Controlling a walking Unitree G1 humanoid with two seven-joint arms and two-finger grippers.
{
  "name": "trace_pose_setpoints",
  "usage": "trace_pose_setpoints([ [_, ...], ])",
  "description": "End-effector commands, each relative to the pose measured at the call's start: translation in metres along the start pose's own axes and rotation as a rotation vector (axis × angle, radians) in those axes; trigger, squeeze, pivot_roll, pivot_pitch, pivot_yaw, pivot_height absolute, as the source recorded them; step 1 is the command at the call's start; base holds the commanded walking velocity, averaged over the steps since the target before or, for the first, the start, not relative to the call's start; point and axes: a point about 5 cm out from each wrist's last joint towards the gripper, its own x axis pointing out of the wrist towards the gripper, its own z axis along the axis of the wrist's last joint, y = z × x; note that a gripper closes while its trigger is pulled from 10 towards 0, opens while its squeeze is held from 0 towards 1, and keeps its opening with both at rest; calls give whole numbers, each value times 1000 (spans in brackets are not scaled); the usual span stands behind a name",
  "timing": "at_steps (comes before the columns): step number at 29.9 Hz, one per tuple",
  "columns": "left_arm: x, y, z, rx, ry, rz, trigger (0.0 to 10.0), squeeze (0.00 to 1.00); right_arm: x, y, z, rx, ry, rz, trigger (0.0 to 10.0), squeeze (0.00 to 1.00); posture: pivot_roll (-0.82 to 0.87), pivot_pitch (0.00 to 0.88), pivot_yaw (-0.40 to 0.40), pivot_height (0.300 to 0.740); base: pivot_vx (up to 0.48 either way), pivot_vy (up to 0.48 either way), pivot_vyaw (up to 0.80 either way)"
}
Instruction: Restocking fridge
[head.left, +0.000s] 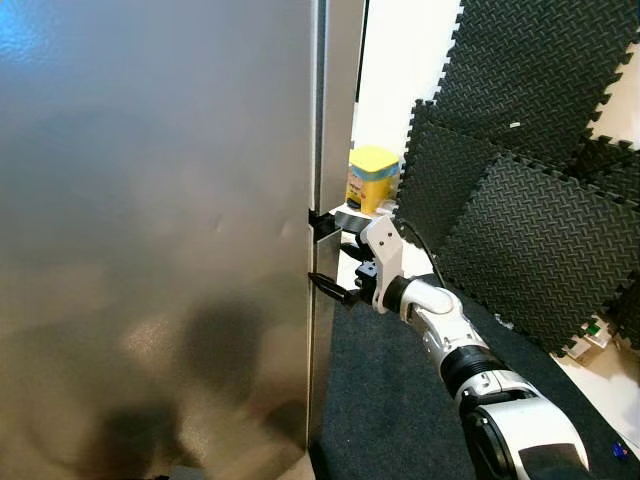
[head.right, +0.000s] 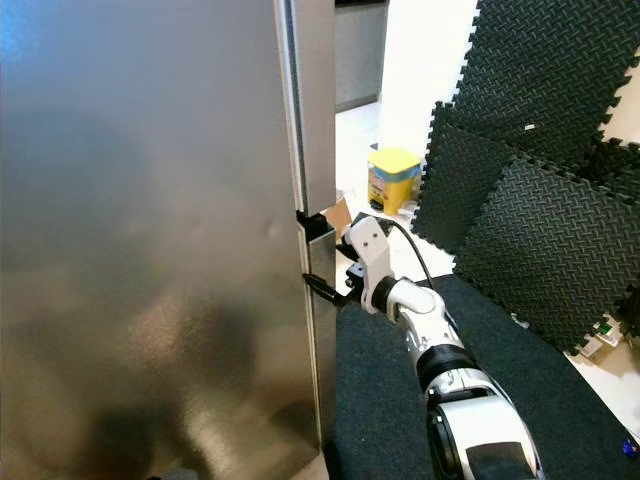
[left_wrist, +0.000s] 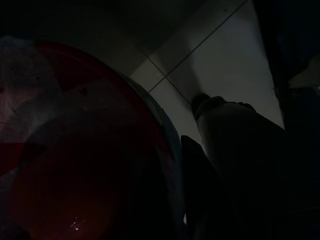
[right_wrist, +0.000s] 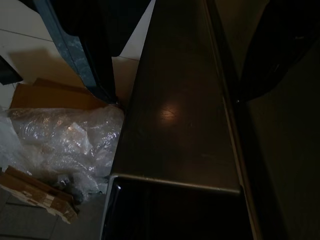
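The right gripper (head.left: 335, 270) is raised to the edge of the fridge door (head.left: 150, 230), at the dark recessed notch (head.left: 322, 222) in the door's side strip; one black finger (head.left: 330, 287) lies against the strip just below that notch, the other sits just above it beside the notch, so the fingers are spread and the door's edge strip is between them. In the right wrist view the door edge (right_wrist: 180, 110) runs straight ahead of the fingers, with crumpled plastic wrap (right_wrist: 65, 140) and cardboard (right_wrist: 45, 97) on the floor beyond.

The door stands open; the step in hand is judged to be opening it further. Seat a fingertip fully behind the door edge before pulling; pull along the door's swing arc, away from the hinge side; keep the wrist in line with the forearm so that the finger does not slip off the smooth steel.

The left gripper hangs low; its wrist view is dark, with a red rounded object (left_wrist: 75, 165) close before it; its finger state cannot be told.

A yellow-lidded tub (head.left: 372, 178) stands beyond the right gripper, well apart.
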Motion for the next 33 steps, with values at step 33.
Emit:
trace_pose_setpoints([
  [33,-1,2,-9,26,36,1,10000,0,-29,-60,15,-78,19,-611,10000,0,-6,0,10,740,0,0,0],
])
